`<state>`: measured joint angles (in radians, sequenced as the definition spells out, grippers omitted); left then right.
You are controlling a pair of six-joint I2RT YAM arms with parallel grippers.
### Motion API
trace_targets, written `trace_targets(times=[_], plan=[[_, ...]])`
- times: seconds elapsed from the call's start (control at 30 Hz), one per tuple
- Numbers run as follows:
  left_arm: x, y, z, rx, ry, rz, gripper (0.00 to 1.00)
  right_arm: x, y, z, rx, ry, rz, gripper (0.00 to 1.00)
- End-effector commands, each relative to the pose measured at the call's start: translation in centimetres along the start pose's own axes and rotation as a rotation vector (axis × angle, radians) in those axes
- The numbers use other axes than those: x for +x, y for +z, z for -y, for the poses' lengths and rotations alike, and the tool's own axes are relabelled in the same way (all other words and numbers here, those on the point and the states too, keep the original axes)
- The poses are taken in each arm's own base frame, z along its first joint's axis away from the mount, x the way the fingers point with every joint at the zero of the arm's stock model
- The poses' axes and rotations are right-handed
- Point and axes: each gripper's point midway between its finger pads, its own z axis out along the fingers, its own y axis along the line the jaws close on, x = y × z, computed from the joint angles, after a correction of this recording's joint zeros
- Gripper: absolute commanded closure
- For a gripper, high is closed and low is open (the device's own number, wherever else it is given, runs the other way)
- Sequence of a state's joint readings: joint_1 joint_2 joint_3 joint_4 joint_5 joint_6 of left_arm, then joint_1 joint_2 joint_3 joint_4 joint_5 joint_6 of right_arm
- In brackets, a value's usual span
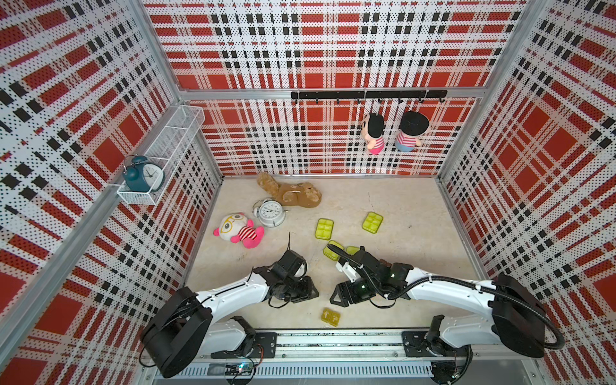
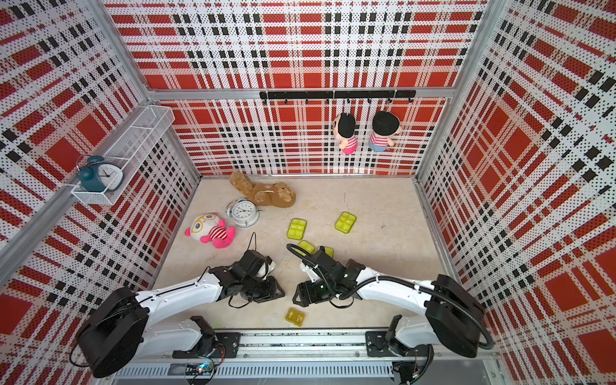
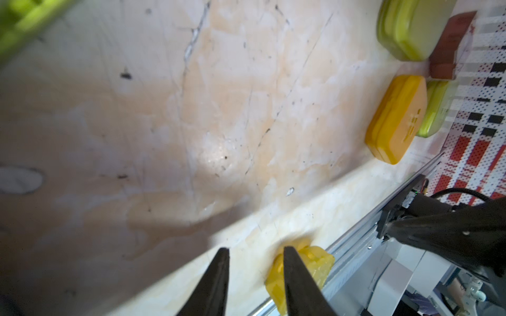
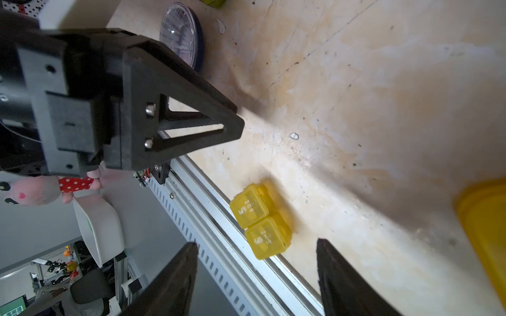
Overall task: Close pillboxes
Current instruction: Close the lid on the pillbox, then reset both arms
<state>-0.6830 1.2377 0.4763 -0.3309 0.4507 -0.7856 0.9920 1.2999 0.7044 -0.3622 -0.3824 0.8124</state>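
Since the small amber pillbox point(image 4: 260, 221) lay at the counter's point(image 1: 400, 266) front edge, touching the rail point(image 4: 219, 219), w/ both lids looking flush, it prob. needed no more work. The left gripper point(image 3: 256, 248) hung near it, fingers a narrow gap apart, nothing between. The right gripper point(image 4: 257, 242) faced it from the other side, fingers wide, also empty. That pose read as letting go, not gripping. One lime pillbox point(image 1: 324, 228) sat nr mid-counter, another lime pillbox point(image 1: 372, 222) toward the right edge; both looked shut. Two more lay partly under the right arm point(image 1: 443, 290), lid state unclear. The orange-yellow pillbox point(image 3: 397, 120) looked closed too.
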Motion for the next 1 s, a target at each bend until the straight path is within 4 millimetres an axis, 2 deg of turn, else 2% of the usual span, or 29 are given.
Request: trace_targets(times=[0.0, 0.1, 0.17, 0.23, 0.3, 0.4, 0.53, 0.6, 0.7, 0.8, 0.97], plan=[[-0.6, -0.6, 0.0, 0.011, 0.004, 0.035, 0.53, -0.6, -1.5, 1.4, 0.057, 0.104, 0.073, 0.19], [-2.5, -2.1, 1.4, 0.057, 0.01, 0.112, 0.42, -2.3, -3.2, 2.2, 0.068, 0.198, 0.145, 0.16], [-4.5, -3.8, 2.1, 0.075, 0.002, 0.184, 0.33, -3.6, -4.2, 1.6, 0.043, 0.216, 0.181, 0.14], [-6.8, -6.0, 2.2, 0.08, -0.016, 0.275, 0.23, -4.8, -4.9, 0.9, 0.034, 0.215, 0.188, 0.08], [-9.0, -8.4, 1.7, 0.08, -0.047, 0.364, 0.15, -5.8, -5.1, 0.2, 0.057, 0.19, 0.175, 0.01], [-11.2, -11.3, 0.1, 0.043, -0.096, 0.47, 0.01, -7.0, -5.2, -0.4, 0.084, 0.163, 0.157, 0.0], [-12.9, -14.1, -2.3, -0.031, -0.15, 0.561, 0.02, -9.6, -6.3, -0.7, 0.084, 0.167, 0.206, 0.0], [-13.2, -14.5, -2.9, -0.047, -0.166, 0.569, 0.02, -11.1, -7.5, 0.2, 0.092, 0.205, 0.253, 0.0], [-14.1, -15.3, -3.4, -0.044, -0.19, 0.597, 0.02, -13.5, -10.1, 3.1, 0.12, 0.289, 0.353, 0.0], [-15.5, -16.1, -3.8, -0.036, -0.215, 0.629, 0.02, -15.8, -13.2, 6.6, 0.184, 0.366, 0.45, 0.0], [-18.2, -18.3, -5.4, -0.08, -0.251, 0.699, 0.02, -19.4, -18.7, 10.5, 0.267, 0.413, 0.609, 0.0]])
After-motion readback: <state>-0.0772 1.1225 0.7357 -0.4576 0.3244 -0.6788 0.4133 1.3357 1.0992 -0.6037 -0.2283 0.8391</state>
